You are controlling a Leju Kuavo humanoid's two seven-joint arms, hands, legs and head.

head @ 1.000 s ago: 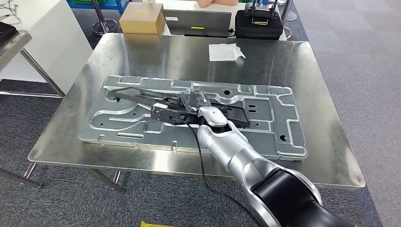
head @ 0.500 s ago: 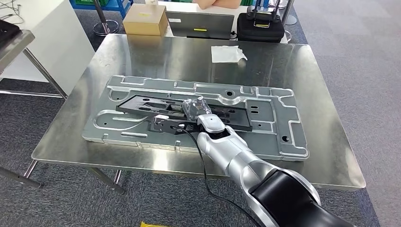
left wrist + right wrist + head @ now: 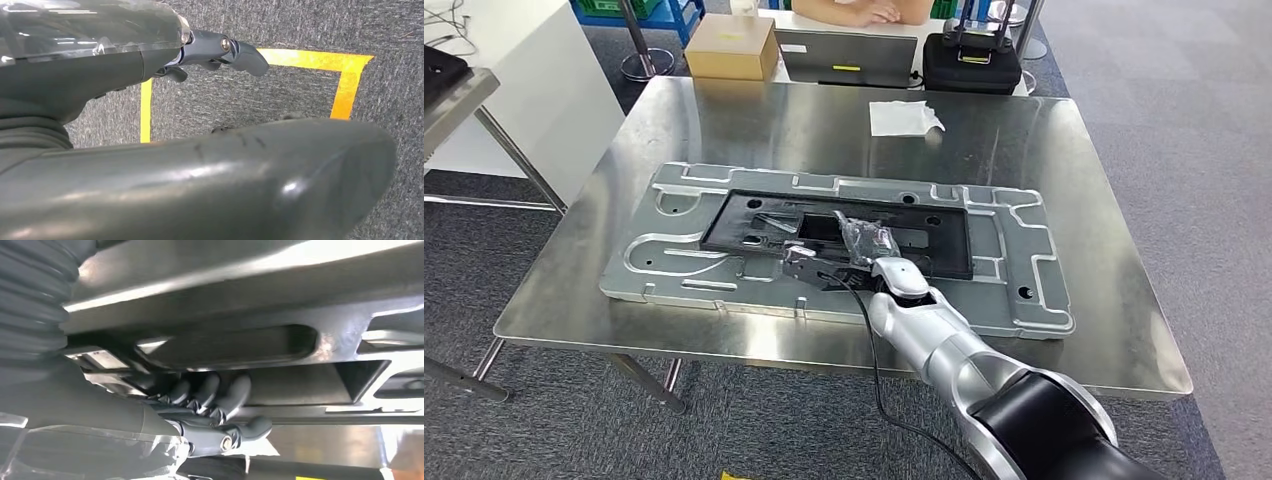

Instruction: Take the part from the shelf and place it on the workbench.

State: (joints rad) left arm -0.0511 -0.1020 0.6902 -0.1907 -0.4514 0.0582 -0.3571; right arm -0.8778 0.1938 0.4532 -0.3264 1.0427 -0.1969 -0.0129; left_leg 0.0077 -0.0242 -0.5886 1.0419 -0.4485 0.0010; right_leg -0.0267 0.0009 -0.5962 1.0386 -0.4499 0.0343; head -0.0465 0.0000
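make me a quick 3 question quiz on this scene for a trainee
1. True or false: the black part lies on the silver plate, not on the bare workbench.
2. Which hand is at the black part? A) left hand B) right hand C) both
3. Fill in: the white cloth lies on the far side of the ______.

Key
1. True.
2. B. The right hand is on the part, its fingers curled against its edge; the left hand hangs over the carpet by yellow floor tape.
3. Workbench.
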